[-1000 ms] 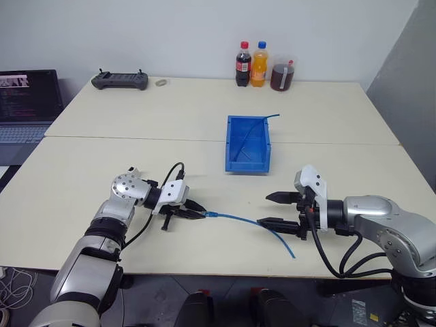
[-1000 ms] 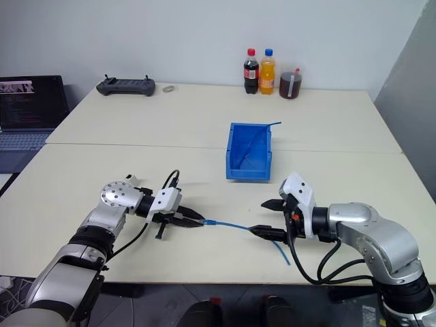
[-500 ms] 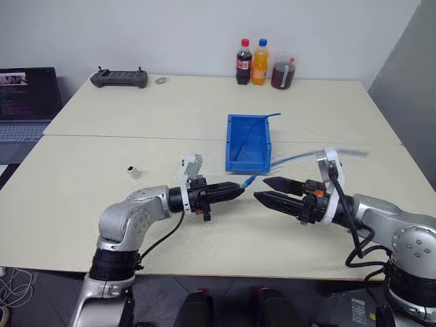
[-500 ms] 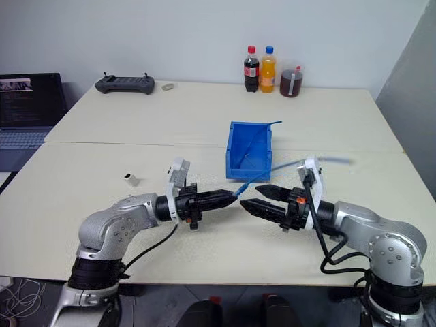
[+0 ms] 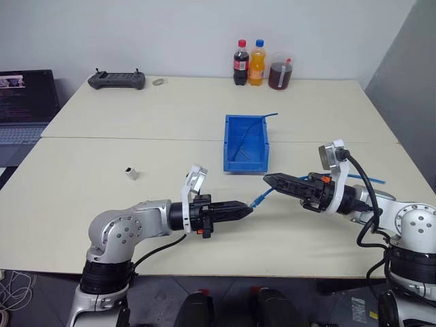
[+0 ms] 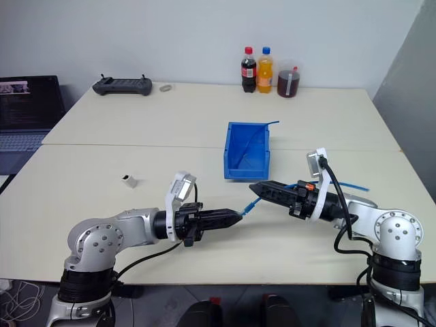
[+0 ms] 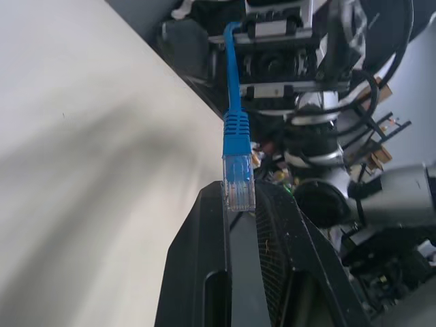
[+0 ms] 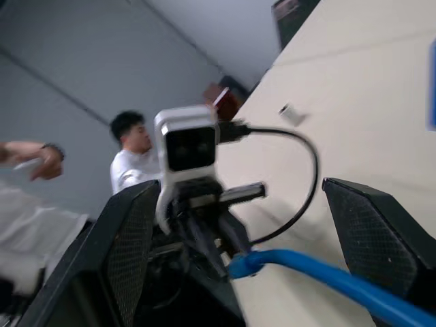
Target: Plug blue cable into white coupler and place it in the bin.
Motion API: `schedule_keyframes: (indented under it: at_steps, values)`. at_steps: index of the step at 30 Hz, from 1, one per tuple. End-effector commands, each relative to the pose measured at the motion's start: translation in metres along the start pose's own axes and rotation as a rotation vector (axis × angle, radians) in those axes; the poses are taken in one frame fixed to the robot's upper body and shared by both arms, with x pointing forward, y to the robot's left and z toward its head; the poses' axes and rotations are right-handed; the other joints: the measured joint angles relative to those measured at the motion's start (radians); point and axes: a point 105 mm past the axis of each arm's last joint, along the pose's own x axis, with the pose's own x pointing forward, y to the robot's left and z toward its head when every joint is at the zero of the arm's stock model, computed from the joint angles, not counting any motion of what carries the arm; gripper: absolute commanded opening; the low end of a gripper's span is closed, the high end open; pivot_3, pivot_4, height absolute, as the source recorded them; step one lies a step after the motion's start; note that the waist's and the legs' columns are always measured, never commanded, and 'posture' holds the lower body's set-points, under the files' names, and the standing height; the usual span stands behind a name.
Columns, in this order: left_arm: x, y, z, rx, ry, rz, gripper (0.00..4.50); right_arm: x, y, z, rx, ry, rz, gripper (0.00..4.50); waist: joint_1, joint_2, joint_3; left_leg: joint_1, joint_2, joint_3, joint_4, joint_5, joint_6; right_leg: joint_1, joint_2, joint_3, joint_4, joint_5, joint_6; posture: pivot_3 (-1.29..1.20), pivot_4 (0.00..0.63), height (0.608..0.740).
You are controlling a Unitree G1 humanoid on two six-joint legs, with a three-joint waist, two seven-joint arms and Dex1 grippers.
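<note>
Sky-blue cable held up off the table, right in front of the bright blue open-topped plastic bin (image 5: 246, 142).

The thin sky-blue network cable (image 5: 264, 197) hangs in the air in front of the bin, its clear plug (image 7: 239, 182) clamped at the tips of the left gripper (image 5: 246, 210), fingers shut tight on it. From there the cable runs between the wide-apart fingers of the right gripper (image 5: 271, 180), just beside the bin's front. The tiny white boxy coupler (image 5: 131, 173) sits alone on the beige table (image 5: 170, 109), well to the bin's left. Two bottles (image 5: 257, 65) and a jug stand behind the bin at the table's far edge.
</note>
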Motion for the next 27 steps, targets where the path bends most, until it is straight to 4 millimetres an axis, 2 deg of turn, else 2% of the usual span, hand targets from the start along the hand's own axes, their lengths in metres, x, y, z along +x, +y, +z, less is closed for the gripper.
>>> schedule_keyframes:
  at_steps: [1,8,15,27]
  values:
    - [0.004,-0.010,0.006,0.021,-0.004,-0.069,0.23,0.004,0.021,-0.006,-0.006,0.076,0.118,4.05,0.000,0.000,0.000,0.000,0.000,0.000,0.000,0.000,0.000,0.000,0.000,0.000,0.000,0.000,0.000,0.00,0.150,0.740]
    - [0.008,-0.017,0.015,0.025,-0.030,-0.103,0.23,0.010,0.017,-0.020,-0.008,0.133,0.109,4.05,-0.001,0.000,0.000,0.000,0.000,0.000,0.000,0.000,0.000,0.000,0.000,0.000,0.000,0.000,0.000,0.00,0.150,0.740]
    - [0.005,-0.021,0.002,0.014,0.007,-0.108,0.23,0.008,0.010,-0.013,-0.009,0.104,0.080,4.05,-0.001,0.000,0.000,0.000,0.000,0.000,0.000,0.000,0.000,0.000,0.000,0.000,0.000,0.000,0.000,0.00,0.150,0.740]
    - [0.008,-0.020,0.010,0.049,-0.033,-0.087,0.23,0.000,0.008,-0.017,-0.019,0.136,0.067,1.17,0.000,0.000,0.000,-0.001,0.000,0.000,0.000,0.000,0.000,0.000,0.000,0.000,-0.002,0.000,0.000,0.00,0.150,0.740]
